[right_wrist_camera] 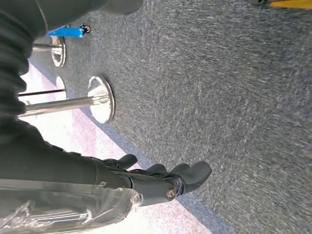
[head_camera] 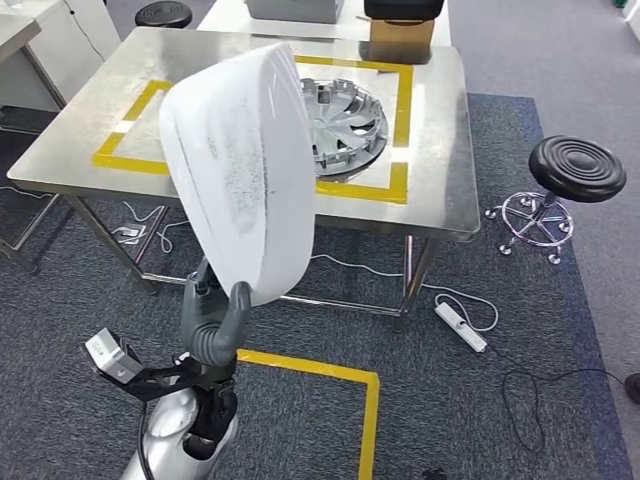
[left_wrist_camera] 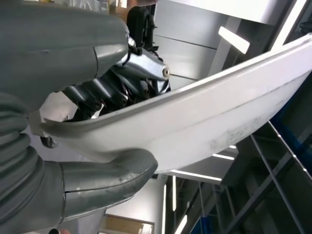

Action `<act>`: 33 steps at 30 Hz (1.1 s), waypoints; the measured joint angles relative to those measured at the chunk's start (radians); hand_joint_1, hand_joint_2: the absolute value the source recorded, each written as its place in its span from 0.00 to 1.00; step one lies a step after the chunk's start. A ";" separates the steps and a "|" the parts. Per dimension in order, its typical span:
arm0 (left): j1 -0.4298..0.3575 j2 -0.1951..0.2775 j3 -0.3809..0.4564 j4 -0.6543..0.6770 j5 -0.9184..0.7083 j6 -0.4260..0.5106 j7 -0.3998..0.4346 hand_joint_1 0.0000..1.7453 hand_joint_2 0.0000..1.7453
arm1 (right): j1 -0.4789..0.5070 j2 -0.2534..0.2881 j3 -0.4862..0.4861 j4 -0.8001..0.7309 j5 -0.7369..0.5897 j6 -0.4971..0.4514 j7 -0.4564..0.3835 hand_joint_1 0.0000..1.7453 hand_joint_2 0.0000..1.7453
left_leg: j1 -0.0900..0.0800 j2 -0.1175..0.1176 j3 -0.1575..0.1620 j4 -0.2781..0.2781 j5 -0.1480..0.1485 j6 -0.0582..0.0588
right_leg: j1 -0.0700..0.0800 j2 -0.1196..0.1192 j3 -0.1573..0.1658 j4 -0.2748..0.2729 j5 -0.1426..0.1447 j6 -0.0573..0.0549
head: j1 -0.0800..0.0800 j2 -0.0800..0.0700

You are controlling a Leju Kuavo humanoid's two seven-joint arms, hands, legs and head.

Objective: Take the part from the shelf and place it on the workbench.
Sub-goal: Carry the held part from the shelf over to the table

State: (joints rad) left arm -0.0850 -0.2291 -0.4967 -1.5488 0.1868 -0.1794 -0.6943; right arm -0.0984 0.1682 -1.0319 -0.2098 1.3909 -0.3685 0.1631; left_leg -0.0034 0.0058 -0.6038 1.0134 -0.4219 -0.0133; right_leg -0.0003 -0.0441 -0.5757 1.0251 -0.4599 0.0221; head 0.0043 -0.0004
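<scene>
My left hand (head_camera: pixel 213 322) grips the lower edge of a large white curved panel (head_camera: pixel 240 170), holding it upright in front of me. The panel hides part of the steel workbench (head_camera: pixel 445 150) behind it. In the left wrist view the thumb (left_wrist_camera: pixel 110 178) and the dark fingers (left_wrist_camera: pixel 99 95) clamp the white panel (left_wrist_camera: pixel 221 122) between them. My right hand (right_wrist_camera: pixel 169 178) hangs over grey carpet with its fingers apart and nothing in it.
A silver hubcap (head_camera: pixel 347 125) lies on the workbench inside a yellow tape square (head_camera: pixel 400 120). A black stool (head_camera: pixel 575 170) stands to the right. A power strip (head_camera: pixel 460 326) and cables lie on the carpet. Yellow floor tape (head_camera: pixel 367 400) marks the carpet before me.
</scene>
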 joint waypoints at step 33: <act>-0.051 -0.010 -0.042 0.041 0.106 -0.110 0.054 1.00 1.00 | 0.009 0.003 0.065 0.000 0.114 0.083 0.191 0.00 1.00 | 0.000 -0.011 0.010 -0.016 -0.009 0.003 | -0.001 0.043 -0.018 0.003 0.014 0.011 | 0.005 0.000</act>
State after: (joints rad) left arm -0.1359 -0.2386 -0.5388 -1.5082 0.2927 -0.2895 -0.6404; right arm -0.0896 0.1709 -0.9667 -0.2098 1.5048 -0.2852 0.3544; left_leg -0.0037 -0.0054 -0.5939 0.9976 -0.4309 -0.0101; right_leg -0.0014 -0.0010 -0.5941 1.0278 -0.4463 0.0334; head 0.0091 -0.0004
